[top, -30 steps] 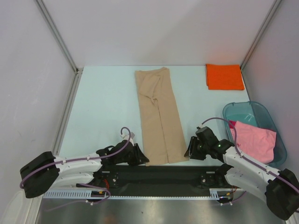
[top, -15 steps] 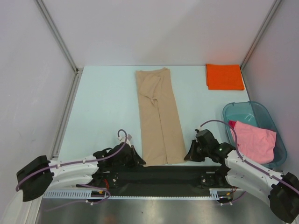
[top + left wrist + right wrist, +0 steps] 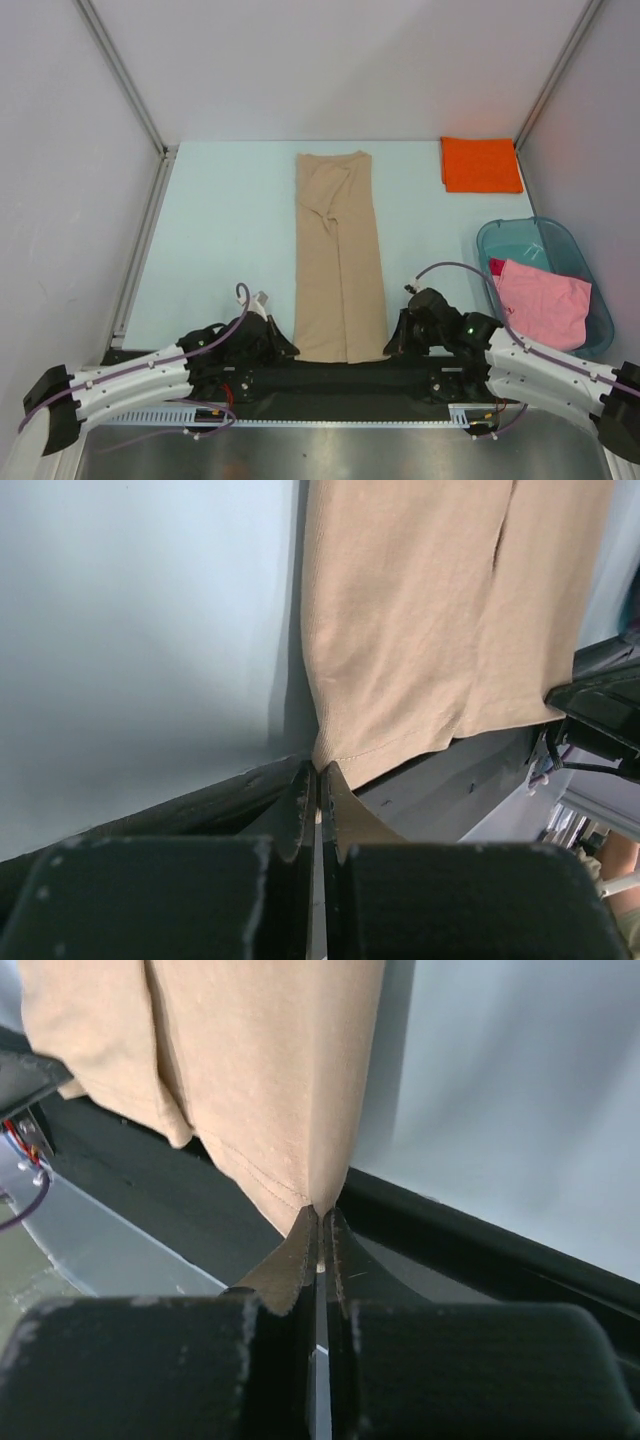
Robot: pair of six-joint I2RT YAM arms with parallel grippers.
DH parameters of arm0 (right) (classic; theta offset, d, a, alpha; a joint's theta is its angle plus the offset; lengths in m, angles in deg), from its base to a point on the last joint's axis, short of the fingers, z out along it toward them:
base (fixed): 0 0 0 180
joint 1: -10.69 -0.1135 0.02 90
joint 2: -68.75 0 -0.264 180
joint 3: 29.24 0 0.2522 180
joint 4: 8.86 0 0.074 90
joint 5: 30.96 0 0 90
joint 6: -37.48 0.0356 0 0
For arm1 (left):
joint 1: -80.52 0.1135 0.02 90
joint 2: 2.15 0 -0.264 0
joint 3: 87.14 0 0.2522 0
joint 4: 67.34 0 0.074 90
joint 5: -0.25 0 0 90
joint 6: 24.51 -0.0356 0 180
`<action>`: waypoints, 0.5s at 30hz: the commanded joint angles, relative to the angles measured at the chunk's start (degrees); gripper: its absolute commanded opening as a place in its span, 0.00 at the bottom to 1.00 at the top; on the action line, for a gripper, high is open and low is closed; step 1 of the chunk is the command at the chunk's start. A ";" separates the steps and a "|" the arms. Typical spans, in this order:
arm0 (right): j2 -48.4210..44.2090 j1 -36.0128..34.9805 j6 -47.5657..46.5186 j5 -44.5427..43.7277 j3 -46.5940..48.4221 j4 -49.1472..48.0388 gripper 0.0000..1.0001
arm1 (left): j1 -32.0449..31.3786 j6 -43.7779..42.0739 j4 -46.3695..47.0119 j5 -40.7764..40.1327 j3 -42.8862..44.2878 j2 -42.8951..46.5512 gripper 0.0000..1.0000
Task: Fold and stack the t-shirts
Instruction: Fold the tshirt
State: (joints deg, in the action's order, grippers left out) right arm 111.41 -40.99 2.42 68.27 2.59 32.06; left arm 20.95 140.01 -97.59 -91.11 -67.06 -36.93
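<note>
Your left hand (image 3: 287, 348) clenched on the near-left corner of the tan t-shirt (image 3: 340, 250), your right hand (image 3: 392, 345) clenched on its near-right corner, both at the near edge of the bench (image 3: 220, 230).

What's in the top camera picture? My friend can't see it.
The left gripper and right gripper each pinch a near corner of a long tan t-shirt lying narrow on the table. A folded orange t-shirt lies far right, and a pink t-shirt sits in a teal tub.
</note>
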 commanded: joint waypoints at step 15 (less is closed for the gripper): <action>30.53 26.27 -22.06 10.36 26.04 -6.24 0.00 | 30.27 -21.51 11.55 9.60 22.14 -24.24 0.00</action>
State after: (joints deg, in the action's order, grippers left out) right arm 135.49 -17.26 -12.88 75.68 21.25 30.29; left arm 45.49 126.08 -92.48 -85.87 -50.05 -55.93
